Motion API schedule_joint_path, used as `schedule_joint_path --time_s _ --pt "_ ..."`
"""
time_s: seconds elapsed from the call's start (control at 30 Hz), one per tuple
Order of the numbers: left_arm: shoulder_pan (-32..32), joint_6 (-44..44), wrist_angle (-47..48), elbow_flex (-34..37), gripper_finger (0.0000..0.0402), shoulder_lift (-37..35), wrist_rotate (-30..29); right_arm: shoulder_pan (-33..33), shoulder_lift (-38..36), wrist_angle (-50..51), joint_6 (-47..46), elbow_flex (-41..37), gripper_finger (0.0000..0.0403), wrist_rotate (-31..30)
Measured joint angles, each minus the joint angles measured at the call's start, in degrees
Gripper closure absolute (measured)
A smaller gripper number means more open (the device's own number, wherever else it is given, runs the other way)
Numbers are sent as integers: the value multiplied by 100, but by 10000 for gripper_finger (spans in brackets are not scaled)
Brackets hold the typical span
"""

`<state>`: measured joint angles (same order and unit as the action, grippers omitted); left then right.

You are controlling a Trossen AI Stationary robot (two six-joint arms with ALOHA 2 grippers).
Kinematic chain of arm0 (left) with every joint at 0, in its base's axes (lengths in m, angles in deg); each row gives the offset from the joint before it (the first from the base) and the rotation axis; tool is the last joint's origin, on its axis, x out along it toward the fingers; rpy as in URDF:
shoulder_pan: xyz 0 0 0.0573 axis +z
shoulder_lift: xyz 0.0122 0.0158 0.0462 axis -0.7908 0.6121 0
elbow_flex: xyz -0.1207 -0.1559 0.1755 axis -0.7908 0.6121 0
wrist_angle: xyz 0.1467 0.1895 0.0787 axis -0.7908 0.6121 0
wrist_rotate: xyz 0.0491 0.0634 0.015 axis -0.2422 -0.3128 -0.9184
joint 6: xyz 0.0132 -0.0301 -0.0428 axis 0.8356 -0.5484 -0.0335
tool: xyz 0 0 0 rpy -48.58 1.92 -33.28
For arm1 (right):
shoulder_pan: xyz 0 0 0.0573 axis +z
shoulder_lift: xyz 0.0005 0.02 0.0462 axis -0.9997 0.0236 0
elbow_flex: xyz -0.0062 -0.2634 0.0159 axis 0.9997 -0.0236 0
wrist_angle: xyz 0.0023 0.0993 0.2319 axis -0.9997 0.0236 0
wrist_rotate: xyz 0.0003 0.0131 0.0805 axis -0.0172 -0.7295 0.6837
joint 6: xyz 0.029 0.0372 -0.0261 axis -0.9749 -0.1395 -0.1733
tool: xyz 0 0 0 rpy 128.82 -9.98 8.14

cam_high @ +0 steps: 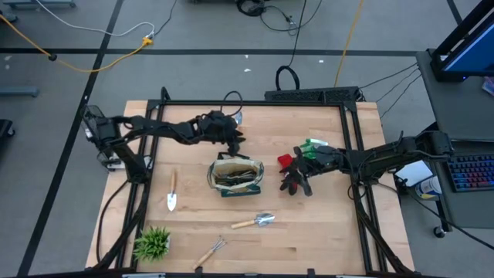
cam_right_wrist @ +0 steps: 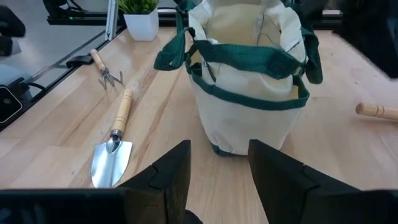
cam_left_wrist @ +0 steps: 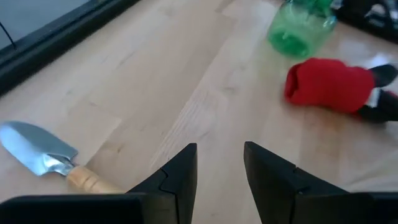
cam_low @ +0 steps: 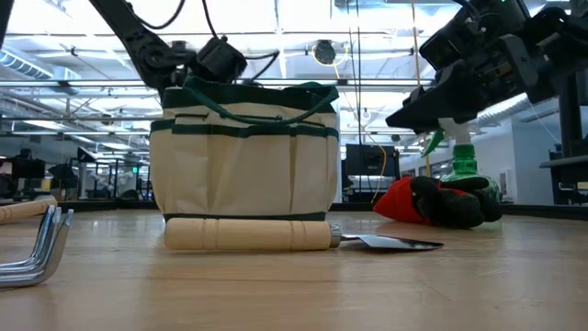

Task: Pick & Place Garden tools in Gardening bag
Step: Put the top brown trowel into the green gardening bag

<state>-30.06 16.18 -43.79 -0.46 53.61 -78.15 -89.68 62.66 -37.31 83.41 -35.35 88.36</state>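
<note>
**Op A:** From my console the gardening bag (cam_high: 236, 175) sits mid-table, upright, mouth open. Around it I see one trowel (cam_high: 172, 191) on the left side, a second trowel (cam_high: 258, 222) just in front of the bag, a small hand rake (cam_high: 211, 252) near the front edge, and a potted plant (cam_high: 152, 242) at the front left corner.

**Op B:** I've got the left gripper (cam_high: 231, 139) hovering behind the bag, close to its rim. Its fingers (cam_left_wrist: 180, 177) stand apart with nothing between them; only bare wood shows through the gap.

**Op A:** The right gripper (cam_high: 302, 164) is over the red-and-black gloves (cam_high: 292, 174), with the green spray bottle (cam_high: 314, 144) standing just beside them. Its fingers (cam_right_wrist: 174, 171) are parted too, empty, facing the bag.

**Op B:** What's blocked for you?

**Op A:** From above, the right arm covers most of the gloves and bottle. In the low view the trowel handle (cam_low: 248, 233) lies across the foot of the bag, and I can't make out what is inside the bag.
</note>
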Motion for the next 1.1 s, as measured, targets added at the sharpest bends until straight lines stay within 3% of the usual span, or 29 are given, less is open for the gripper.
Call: schedule_joint_path --time_s 0.2,0.6,1.1 --pt "87 -64 -54 -2 266 198 -738 -1 1 -49 1 0 245 -1" --pt "223 -662 -392 -4 266 198 -715 -1 1 71 149 0 245 -4" --pt "313 -873 7 -11 266 425 -1342 1 1 1017 61 -4 245 -2"
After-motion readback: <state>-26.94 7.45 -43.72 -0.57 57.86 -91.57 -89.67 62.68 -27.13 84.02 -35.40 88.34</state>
